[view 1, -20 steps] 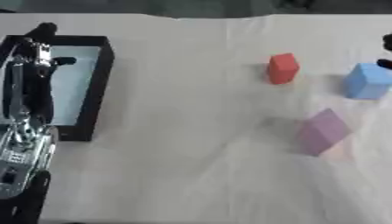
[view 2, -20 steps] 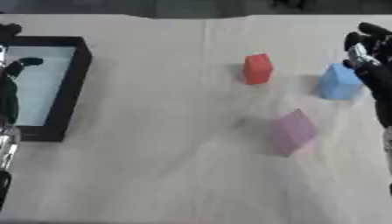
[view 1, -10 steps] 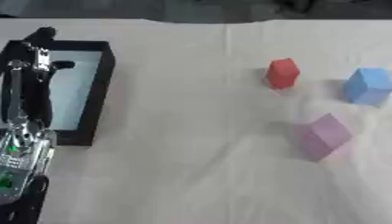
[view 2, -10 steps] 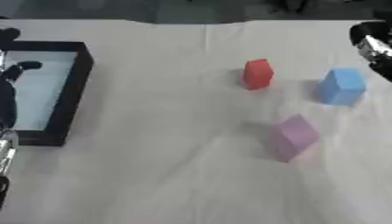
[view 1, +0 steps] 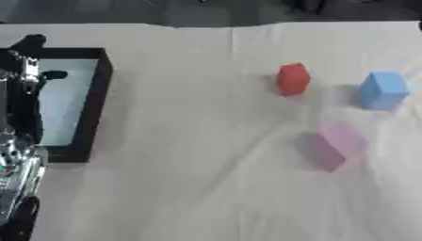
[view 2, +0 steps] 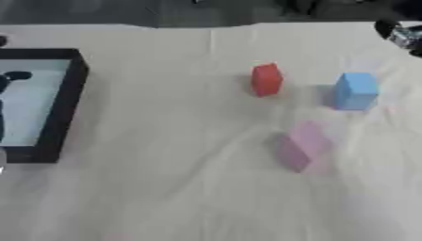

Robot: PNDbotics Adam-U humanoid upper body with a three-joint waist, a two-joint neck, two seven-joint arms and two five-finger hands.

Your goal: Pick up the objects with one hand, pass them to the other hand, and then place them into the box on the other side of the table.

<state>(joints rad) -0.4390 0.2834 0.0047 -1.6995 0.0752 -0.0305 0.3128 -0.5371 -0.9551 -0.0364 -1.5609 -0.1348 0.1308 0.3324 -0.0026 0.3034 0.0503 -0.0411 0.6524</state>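
Desk [view 1: 190,188] w/ cream cloth cover, wrinkled. Landmark = black-rimmed rectangular box [view 1: 92,101] w/ pale blue-green floor, at the desk's left edge.

Three blocks, all well apart from the box, on the far right side of the desk from it:
- small red block [view 1: 293,79], upright, nearest the box of the three, roughly level w/ the box's upper half.
- light blue block [view 1: 382,90], further right of the red one, not touching it.
- pink/lilac block [view 1: 334,145], tilted, below & between the other two, level w/ the box's lower end. Apart from both.

None of the blocks is held or touched.

Left robot hand [view 1: 25,63]: black w/ silver parts, arm comes up along the left edge and lies over the box's left part; fingertips near the box's far-left corner. Fingers look about straight, not curled round anything, holding nothing.

Right robot hand [view 2: 402,34]: only a dark bit w/ silver shows at the upper right corner in the right eye view, far from the box, above & right of the light blue block, not touching it. Can't tell if its fingers are spread or curled.
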